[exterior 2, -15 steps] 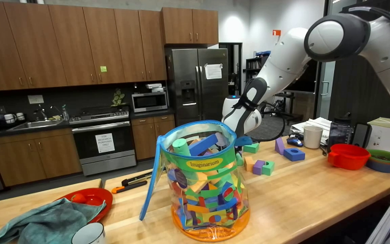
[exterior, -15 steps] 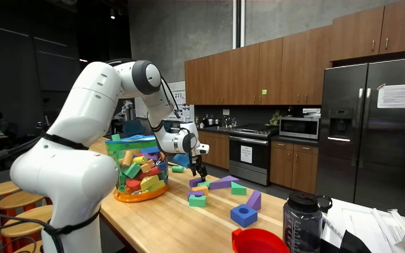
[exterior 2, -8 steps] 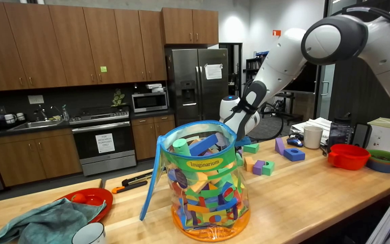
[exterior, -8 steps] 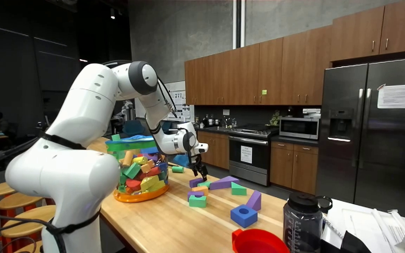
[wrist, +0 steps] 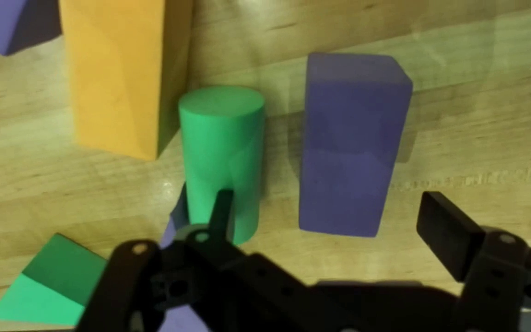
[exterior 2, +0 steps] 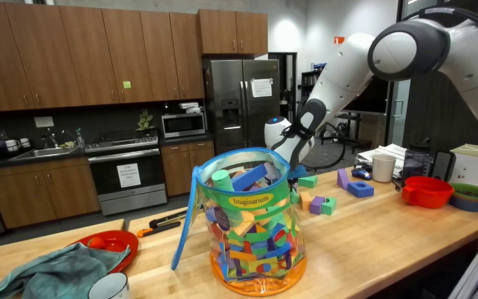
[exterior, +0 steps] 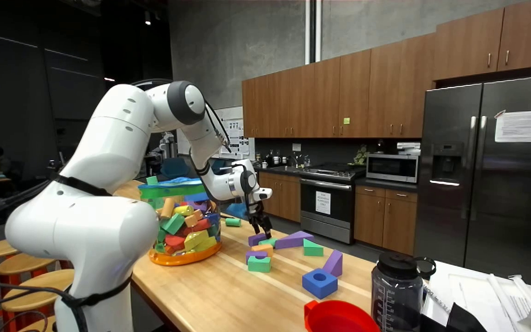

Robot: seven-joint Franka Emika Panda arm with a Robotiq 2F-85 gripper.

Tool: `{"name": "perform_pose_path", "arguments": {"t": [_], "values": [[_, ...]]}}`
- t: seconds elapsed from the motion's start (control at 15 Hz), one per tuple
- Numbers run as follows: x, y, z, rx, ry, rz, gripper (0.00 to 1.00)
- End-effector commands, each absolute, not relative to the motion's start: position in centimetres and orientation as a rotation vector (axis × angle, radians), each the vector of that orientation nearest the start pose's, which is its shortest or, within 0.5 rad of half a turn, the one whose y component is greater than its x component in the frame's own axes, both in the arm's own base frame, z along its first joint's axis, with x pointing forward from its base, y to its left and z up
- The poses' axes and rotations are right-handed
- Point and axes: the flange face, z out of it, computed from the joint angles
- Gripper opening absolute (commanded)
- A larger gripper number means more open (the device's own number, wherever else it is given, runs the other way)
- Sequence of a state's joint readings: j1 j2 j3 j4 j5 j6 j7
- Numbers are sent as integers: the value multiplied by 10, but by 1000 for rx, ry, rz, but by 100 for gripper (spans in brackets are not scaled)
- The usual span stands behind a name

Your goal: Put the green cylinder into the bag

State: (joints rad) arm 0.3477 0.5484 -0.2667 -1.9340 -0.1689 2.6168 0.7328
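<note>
In the wrist view my gripper (wrist: 334, 219) is spread wide, its two fingers well apart, and I have hold of nothing. The green cylinder (wrist: 221, 152) is on the wooden table (wrist: 500, 138) at the finger on the picture's left: that finger overlaps its lower end, though I can't tell whether they touch. A purple block (wrist: 348, 161) lines up with the gap. The cylinder's long axis runs up and down the picture, a round end face towards the top; it looks to be lying on its side, just beside an orange block (wrist: 113, 78) and roughly parallel to the purple one.

In an exterior view the arm (exterior: 122, 124) reaches past the bag (exterior: 185, 259), my fingers down right by the cylinder, outside the bag. The elbow sits slightly further left in the picture than a second ago; the cylinder looks unmoved.

In an exterior view the bag hides most of my gripper. The white wrist housing (exterior 2: 275, 135) has shifted left since the earlier pictures. The cylinder shows between bag and orange block, too small for me to read its axis.
</note>
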Motion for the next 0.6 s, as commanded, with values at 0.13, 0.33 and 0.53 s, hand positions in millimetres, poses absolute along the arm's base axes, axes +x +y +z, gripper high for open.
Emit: {"name": "perform_pose_path", "arguments": {"t": [0.13,0.33,0.53], "values": [[639,66,227,-3222,787,-313,100],[639,68,226,-3209,763,-284,100],[640,70,225,-3197,744,-277,100]]}}
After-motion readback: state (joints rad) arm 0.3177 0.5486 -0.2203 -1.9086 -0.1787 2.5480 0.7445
